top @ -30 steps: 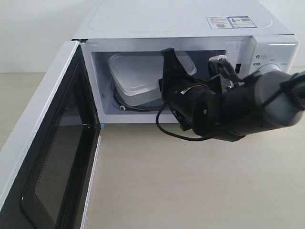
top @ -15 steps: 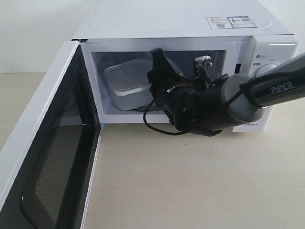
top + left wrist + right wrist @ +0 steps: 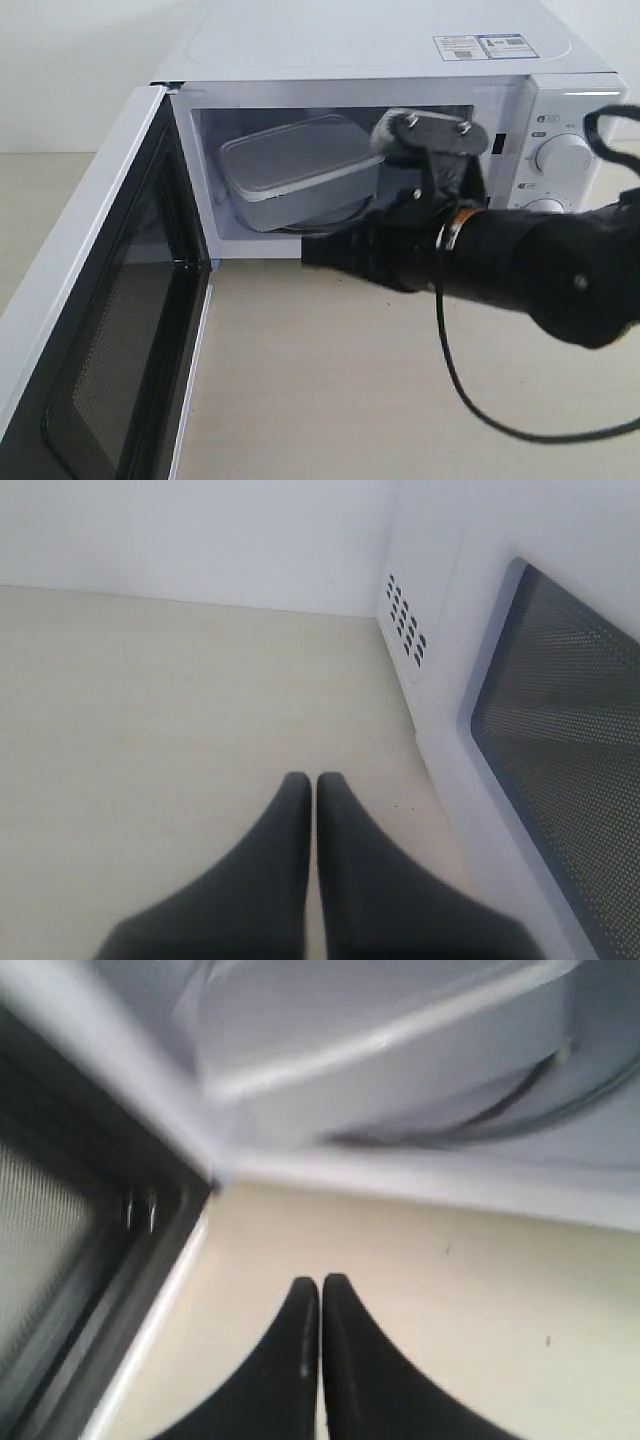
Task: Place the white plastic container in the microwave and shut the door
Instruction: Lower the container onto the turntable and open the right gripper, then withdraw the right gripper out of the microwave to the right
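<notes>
The white plastic container [image 3: 295, 172] lies inside the microwave [image 3: 380, 45], tilted, on the glass turntable; the right wrist view shows it blurred [image 3: 400, 1050]. The door [image 3: 95, 320] hangs wide open at the left, its black inner frame facing the cavity. My right gripper [image 3: 312, 252] is shut and empty, just outside the cavity's front edge, pointing left over the table; its fingertips [image 3: 321, 1285] are pressed together. My left gripper [image 3: 315, 780] is shut and empty above the table, beside the door's outer window [image 3: 570, 740]. The left arm is out of the exterior view.
The beige tabletop [image 3: 380, 400] stretches in front of the microwave. Two round dials [image 3: 563, 155] sit on the panel at the right. A black cable [image 3: 480, 400] loops down from the right arm. The open door [image 3: 70, 1260] stands close to the right gripper's left.
My right gripper let go of the container, shut, and drew back out of the cavity to the table in front. The container now rests inside, further left.
</notes>
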Robot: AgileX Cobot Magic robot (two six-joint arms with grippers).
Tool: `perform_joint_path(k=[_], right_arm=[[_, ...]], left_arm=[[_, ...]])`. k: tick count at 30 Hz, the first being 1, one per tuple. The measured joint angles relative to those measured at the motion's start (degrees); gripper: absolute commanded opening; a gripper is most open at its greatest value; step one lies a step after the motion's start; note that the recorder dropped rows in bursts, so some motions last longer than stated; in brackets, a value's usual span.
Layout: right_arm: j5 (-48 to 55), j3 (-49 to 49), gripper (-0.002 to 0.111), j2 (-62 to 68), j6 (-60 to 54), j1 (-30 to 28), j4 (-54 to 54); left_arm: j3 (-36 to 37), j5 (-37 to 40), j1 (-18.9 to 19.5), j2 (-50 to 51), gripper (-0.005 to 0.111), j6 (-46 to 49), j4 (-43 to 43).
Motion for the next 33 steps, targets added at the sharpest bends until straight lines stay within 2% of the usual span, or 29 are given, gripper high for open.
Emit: perform_joint_path(k=[2, 5, 10, 17, 23, 25, 28, 33], right_arm=[[-2.42, 1.20, 0.000, 2.48, -1.70, 3.86, -5.93], [-19.30, 0.62, 0.000, 10.58, -5.13, 8.10, -7.67], [-30.11, -4.90, 0.000, 21.75, -5.51, 8.43, 2.99], [-25.71, -23.63, 0.000, 32.47, -5.91, 6.10, 5.70], [-16.69, -29.04, 0.000, 33.67, -6.49, 1.33, 6.06], [-14.16, -28.32, 0.000, 32.69, -7.94, 1.20, 5.40], [-14.84, -21.92, 0.000, 27.25, -12.37, 4.64, 3.87], [-27.29, -3.59, 0.000, 14.36, -14.41, 10.13, 3.11]], left_arm=[[0.00, 0.00, 0.00, 0.00, 0.004, 0.00, 0.00], [0.00, 0.00, 0.00, 0.00, 0.004, 0.00, 0.00], [0.00, 0.00, 0.00, 0.00, 0.004, 0.00, 0.00], [0.00, 0.00, 0.00, 0.00, 0.004, 0.00, 0.00], [0.00, 0.00, 0.00, 0.00, 0.004, 0.00, 0.00], [0.00, 0.00, 0.00, 0.00, 0.004, 0.00, 0.00], [0.00, 0.00, 0.00, 0.00, 0.004, 0.00, 0.00], [0.00, 0.00, 0.00, 0.00, 0.004, 0.00, 0.00]])
